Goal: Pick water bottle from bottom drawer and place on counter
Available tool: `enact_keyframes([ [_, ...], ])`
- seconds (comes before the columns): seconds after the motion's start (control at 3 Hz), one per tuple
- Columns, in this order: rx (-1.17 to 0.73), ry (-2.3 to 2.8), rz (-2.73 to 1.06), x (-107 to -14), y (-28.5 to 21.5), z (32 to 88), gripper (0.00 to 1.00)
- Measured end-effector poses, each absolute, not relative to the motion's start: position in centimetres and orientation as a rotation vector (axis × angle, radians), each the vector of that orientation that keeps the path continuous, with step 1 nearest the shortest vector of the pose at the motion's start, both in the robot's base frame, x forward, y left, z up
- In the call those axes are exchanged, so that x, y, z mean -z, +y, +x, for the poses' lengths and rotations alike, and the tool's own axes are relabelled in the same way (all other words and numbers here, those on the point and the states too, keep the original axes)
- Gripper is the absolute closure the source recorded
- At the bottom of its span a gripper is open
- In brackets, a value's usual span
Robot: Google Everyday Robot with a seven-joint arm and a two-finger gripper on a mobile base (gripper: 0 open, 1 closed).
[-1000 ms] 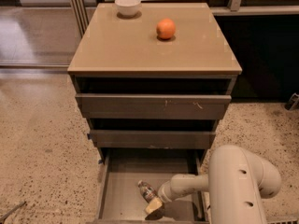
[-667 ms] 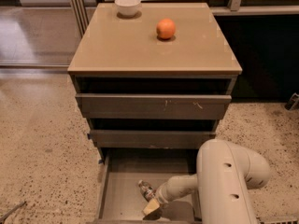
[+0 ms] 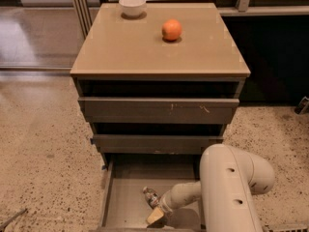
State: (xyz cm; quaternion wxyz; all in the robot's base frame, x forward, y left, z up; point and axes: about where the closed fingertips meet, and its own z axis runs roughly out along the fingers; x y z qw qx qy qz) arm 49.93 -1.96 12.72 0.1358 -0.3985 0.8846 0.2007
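The water bottle [image 3: 150, 195] lies on the grey floor of the open bottom drawer [image 3: 123, 204], near its middle, a small clear bottle with a dark label band. My gripper [image 3: 156, 215] is down inside the drawer, just in front of the bottle and to its right, right against it. The white forearm [image 3: 181, 195] reaches in from the right. The counter [image 3: 145, 47] is the tan top of the cabinet, well above the gripper.
An orange [image 3: 172, 30] and a white bowl [image 3: 132, 6] sit on the counter's far part. Two shallower drawers [image 3: 158, 109] stand slightly pulled out above the bottom one. My arm's bulky white link [image 3: 229, 192] covers the drawer's right side. Speckled floor surrounds the cabinet.
The big white arm link has swung left, over more of the drawer's right side. The gripper has stayed by the bottle, which has not moved.
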Motion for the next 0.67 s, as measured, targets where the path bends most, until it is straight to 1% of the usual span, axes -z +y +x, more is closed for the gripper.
enact_keyframes([
  [0.33, -0.581, 2.562, -1.154, -12.72, -1.96, 49.93, 0.0],
  [0.67, -0.581, 2.562, -1.154, -12.72, -1.96, 49.93, 0.13],
])
